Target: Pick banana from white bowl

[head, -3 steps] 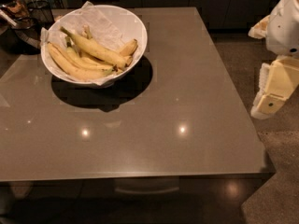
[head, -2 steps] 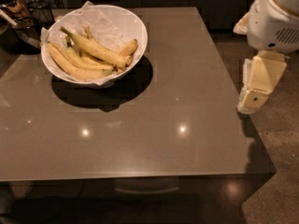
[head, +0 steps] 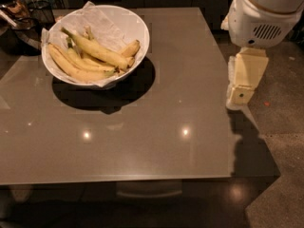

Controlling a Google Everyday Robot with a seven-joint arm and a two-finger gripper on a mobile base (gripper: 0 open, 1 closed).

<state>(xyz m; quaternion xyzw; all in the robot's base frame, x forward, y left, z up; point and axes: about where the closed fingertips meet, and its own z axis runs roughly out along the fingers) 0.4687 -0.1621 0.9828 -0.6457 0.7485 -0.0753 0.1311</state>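
Several bananas [head: 97, 51] in white bowl [head: 143, 32], end effector [head: 240, 93] well apart at table [head: 142, 146] edge, grip unclear

Banana [head: 97, 50] in bowl [head: 129, 22], table [head: 142, 151] far-left; gripper [head: 241, 89] right.

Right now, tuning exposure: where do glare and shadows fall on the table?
Camera view: two small glints on the glossy grey table; dark shadow under the large round white bowl; the cream gripper hangs over the table's right edge, shadowing the near right corner.
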